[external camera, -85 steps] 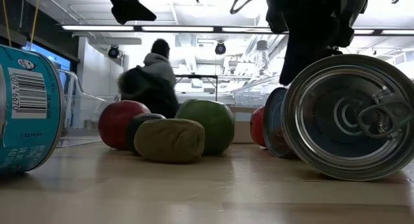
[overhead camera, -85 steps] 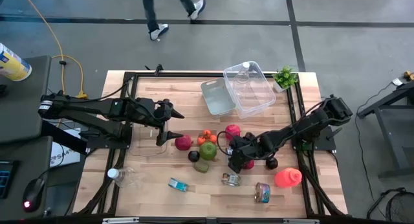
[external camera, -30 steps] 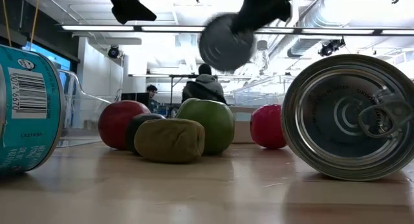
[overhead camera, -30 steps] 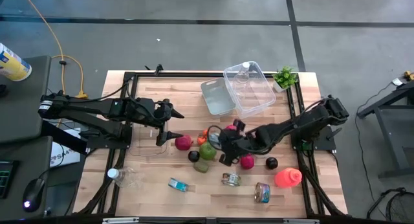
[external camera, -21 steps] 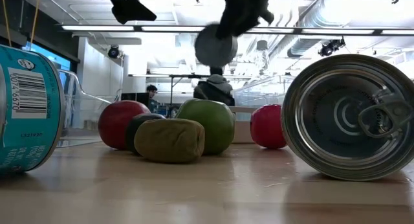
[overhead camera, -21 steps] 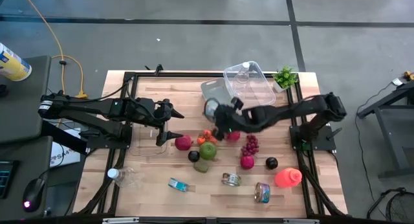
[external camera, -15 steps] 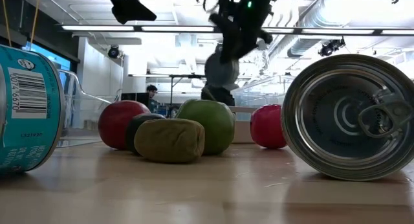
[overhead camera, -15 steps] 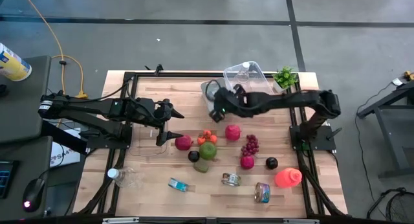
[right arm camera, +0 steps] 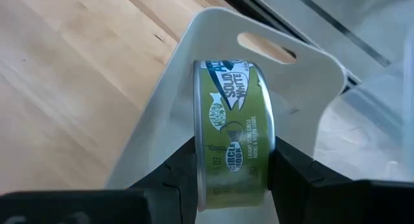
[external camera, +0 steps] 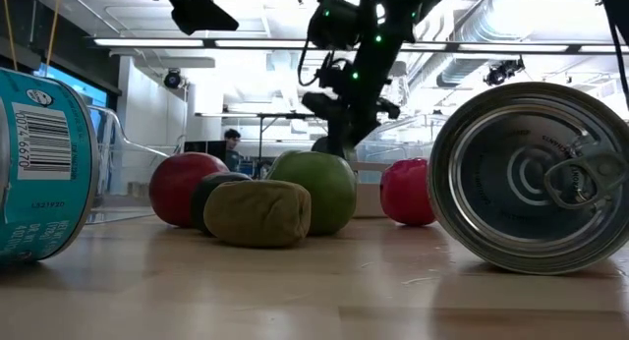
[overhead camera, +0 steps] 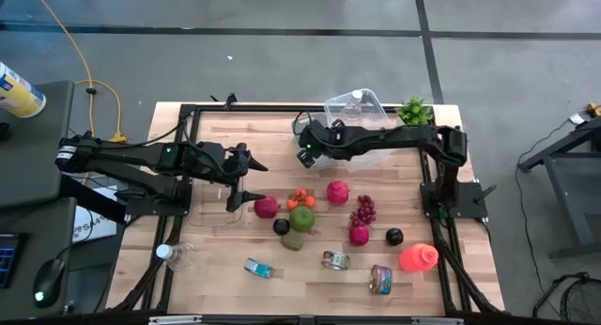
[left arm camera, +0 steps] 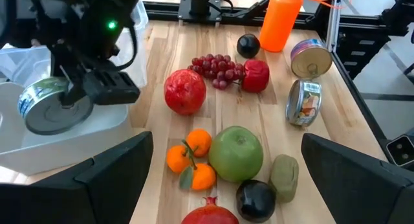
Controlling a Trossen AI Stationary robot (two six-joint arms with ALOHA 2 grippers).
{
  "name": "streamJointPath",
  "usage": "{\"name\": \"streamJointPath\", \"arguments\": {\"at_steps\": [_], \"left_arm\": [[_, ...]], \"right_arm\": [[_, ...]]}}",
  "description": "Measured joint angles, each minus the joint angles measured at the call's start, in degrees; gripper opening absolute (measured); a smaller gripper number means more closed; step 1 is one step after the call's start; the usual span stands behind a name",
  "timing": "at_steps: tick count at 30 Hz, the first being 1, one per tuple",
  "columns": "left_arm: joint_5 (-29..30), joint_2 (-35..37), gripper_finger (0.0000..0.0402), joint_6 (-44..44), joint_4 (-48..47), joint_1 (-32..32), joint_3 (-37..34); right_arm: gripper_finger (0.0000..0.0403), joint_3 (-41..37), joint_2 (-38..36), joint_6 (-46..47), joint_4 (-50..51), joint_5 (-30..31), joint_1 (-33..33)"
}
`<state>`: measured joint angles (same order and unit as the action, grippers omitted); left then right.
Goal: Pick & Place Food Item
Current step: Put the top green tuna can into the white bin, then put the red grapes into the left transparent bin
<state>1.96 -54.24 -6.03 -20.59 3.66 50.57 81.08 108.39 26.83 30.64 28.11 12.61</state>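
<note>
Showing green tuna can (right arm camera: pixel 234 136) label most clearly in right wrist view

Claw (right arm camera: pixel 229 185) clamps green tuna can (right arm camera: pixel 234 140) above white bin (right arm camera: pixel 310 75).

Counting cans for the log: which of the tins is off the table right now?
The green-labelled tuna can, clamped in the right gripper over the white bin. The other three cans lie on the wood.

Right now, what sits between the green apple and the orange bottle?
In the left wrist view, between green apple and orange bottle: purple grapes and a red fruit.
</note>
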Motion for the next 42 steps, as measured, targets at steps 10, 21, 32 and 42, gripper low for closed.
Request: {"name": "streamJointPath", "arguments": {"at_steps": [10, 21, 32, 42], "left_arm": [[0.01, 0.00, 0.0385, 0.05, 0.04, 0.00, 0.00], [0.00, 0.00, 0.0385, 0.05, 0.04, 0.00, 0.00], [0.00, 0.00, 0.0385, 0.05, 0.04, -0.02, 0.00], [-0.06, -0.02, 0.0385, -0.04, -0.23, 0.00, 0.00]], "right_arm": [[0.0139, 0.00, 0.86, 1.45, -0.10, -2.77, 1.43], [0.0176, 0.04, 0.78, 1.39, -1.39, -5.57, 1.43], [0.0228, 0.00, -0.43, -3.00, -4.94, -7.19, 0.70], [0.0231, 0.02, -9.18, -14.16, -2.28, -10.26, -7.35]]}}
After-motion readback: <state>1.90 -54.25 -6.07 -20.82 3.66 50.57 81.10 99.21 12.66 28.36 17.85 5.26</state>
